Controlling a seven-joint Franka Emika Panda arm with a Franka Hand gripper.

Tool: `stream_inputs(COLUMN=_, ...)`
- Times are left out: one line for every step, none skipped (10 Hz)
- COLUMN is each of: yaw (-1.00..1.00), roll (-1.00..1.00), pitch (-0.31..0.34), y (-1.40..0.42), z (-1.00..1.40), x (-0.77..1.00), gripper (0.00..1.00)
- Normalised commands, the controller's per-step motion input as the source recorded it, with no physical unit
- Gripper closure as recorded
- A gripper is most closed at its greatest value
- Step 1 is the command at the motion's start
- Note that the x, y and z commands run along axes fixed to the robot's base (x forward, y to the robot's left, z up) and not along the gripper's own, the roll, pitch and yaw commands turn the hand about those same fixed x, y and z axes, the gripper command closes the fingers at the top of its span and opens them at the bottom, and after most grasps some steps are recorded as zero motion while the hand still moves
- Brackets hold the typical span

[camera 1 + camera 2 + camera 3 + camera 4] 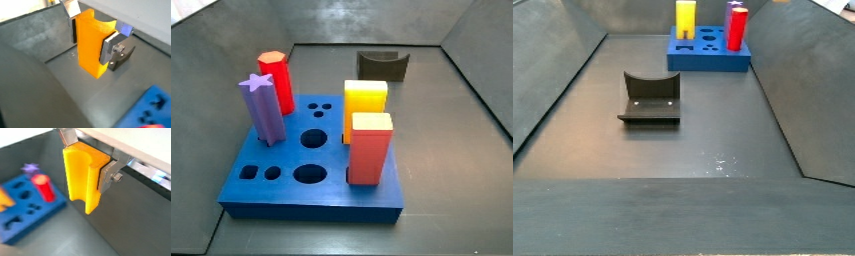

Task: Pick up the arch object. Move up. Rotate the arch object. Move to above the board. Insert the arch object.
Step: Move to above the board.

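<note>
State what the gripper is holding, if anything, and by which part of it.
The gripper holds the arch object, its fingers clamping the piece's two opposite flat sides near its upper end, notch between them, above the floor in both wrist views.

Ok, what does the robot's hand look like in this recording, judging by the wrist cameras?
Only the hand shows, in both wrist views. It has two flat silver metal fingers with dark pads on their inner faces. In a wrist view one finger carries a dark bracket with a round screw head on its outer side. No cables, markings or arm links are visible, and both side views show nothing of the arm.
</note>
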Motion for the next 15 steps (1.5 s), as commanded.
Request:
stream_inputs(yaw=1.0, roll=0.02, pitch=0.062, y=-1.0, z=0.22, x=0.74, gripper=1.0)
stream_inputs(yaw=1.0, roll=0.01, pitch=0.065, y=-1.0, z=0.22, x=0.76, gripper=1.0)
stream_inputs(yaw=1.0, roll=0.01, pitch=0.07, y=-1.0, z=0.23, x=0.75, gripper=1.0)
stream_inputs(yaw=1.0, roll=0.01, pitch=0.073, y=-1.0, z=0.24, x=0.74, gripper=1.0)
stream_inputs(yaw=1.0, roll=0.01, pitch=0.087, y=-1.0, z=0.24, x=0.77, gripper=1.0)
stream_inputs(yaw=1.0, roll=0.01, pitch=0.096, y=-1.0, z=0.24, x=0.8, gripper=1.0)
stream_inputs(yaw=1.0, roll=0.02, pitch=0.11, y=-1.0, z=0.24, x=0.82, gripper=1.0)
stream_inputs(yaw=1.0, roll=0.03, pitch=0.121, y=-0.84, z=0.2, x=0.72, gripper=1.0)
stream_inputs(yaw=1.0, roll=0.04, pitch=0.133, y=-0.48, z=0.12, x=0.45, gripper=1.0)
stream_inputs(yaw=1.0, roll=0.04, pitch=0.136, y=-0.29, z=0.08, x=0.28, gripper=1.0)
stream_inputs(yaw=1.0, roll=0.04, pitch=0.136, y=-0.22, z=0.06, x=0.2, gripper=1.0)
stream_inputs(yaw=1.0, roll=0.05, pitch=0.141, y=-0.12, z=0.04, x=0.12, gripper=1.0)
stream_inputs(yaw=1.0, roll=0.06, pitch=0.154, y=-0.09, z=0.03, x=0.1, gripper=1.0)
stream_inputs(yaw=1.0, roll=0.07, pitch=0.182, y=-0.06, z=0.02, x=0.1, gripper=1.0)
stream_inputs(yaw=1.0, roll=0.08, pitch=0.207, y=-0.06, z=0.02, x=0.09, gripper=1.0)
